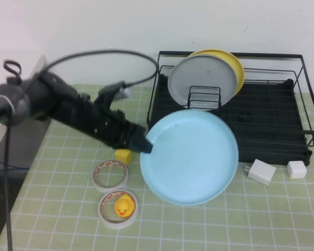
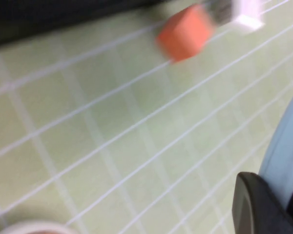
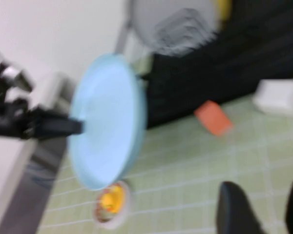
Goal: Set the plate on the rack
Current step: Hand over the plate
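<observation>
The light blue plate is held tilted above the table, just in front of the black wire rack. My left gripper is shut on the plate's left rim. In the left wrist view the plate's rim runs between the dark fingers. The right wrist view shows the plate at a slant with the left gripper on it, and the rack behind. My right gripper is open and empty over the mat; it does not show in the high view.
A grey plate and a yellow plate stand in the rack's back left. Two tape rolls, one holding a yellow duck, and a yellow block lie under the left arm. A white charger, a white cube and an orange block lie before the rack.
</observation>
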Available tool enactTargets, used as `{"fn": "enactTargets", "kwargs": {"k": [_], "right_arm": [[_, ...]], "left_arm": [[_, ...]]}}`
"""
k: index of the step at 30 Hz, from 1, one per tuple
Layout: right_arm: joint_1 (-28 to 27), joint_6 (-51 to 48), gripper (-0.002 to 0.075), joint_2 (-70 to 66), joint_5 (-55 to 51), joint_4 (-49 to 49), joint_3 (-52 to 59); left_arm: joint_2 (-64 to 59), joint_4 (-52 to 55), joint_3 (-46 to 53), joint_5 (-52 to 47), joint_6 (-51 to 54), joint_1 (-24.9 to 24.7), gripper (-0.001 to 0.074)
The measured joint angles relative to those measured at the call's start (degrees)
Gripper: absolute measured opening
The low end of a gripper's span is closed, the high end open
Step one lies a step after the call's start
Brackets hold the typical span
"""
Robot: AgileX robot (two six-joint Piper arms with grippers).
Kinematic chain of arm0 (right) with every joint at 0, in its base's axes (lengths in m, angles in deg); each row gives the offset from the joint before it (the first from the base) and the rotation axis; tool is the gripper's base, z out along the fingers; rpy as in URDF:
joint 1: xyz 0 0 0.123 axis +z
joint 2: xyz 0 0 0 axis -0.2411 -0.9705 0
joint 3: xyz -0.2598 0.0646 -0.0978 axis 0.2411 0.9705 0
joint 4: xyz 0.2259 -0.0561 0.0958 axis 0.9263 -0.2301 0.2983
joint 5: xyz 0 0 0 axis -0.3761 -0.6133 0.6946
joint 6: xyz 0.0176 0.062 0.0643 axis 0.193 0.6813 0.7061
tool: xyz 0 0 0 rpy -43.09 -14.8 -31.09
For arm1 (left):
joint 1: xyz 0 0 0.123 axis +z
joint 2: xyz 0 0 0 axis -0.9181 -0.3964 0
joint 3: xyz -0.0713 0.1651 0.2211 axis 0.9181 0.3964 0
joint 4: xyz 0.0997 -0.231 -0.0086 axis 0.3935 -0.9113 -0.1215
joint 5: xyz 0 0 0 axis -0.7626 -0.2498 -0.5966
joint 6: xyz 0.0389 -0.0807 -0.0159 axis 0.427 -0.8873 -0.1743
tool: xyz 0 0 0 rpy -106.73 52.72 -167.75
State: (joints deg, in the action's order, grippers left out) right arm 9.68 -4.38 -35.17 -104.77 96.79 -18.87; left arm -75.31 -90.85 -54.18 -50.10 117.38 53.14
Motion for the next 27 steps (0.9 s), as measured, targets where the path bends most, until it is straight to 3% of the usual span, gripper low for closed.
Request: {"fn": "enactTargets", "kwargs": {"k": [4,8,18,27], "right_arm": [[0.0,-13.0,0.0367,-5.6,-0.5,9.1,-5.0],[0.0,-24.5,0.0421,-14.8,-2.0,15.2,-10.0],[0.0,-60.8,0.043,-41.2,-13.3,31.7,-22.2],[5.1,-76.9,0.0427,-58.7,-16.0,41.7,-23.8]], "left_arm": [[6.5,0.9,0.4,-0.1,1.5,-2.2,0.0004],[11.7,2.2,1.8,0.8,2.1,-5.4,0.0004],[23.7,2.8,11.7,10.9,-1.3,-14.3,0.0004],[27.2,2.5,13.8,18.8,-3.3,-17.6,0.0004]]}}
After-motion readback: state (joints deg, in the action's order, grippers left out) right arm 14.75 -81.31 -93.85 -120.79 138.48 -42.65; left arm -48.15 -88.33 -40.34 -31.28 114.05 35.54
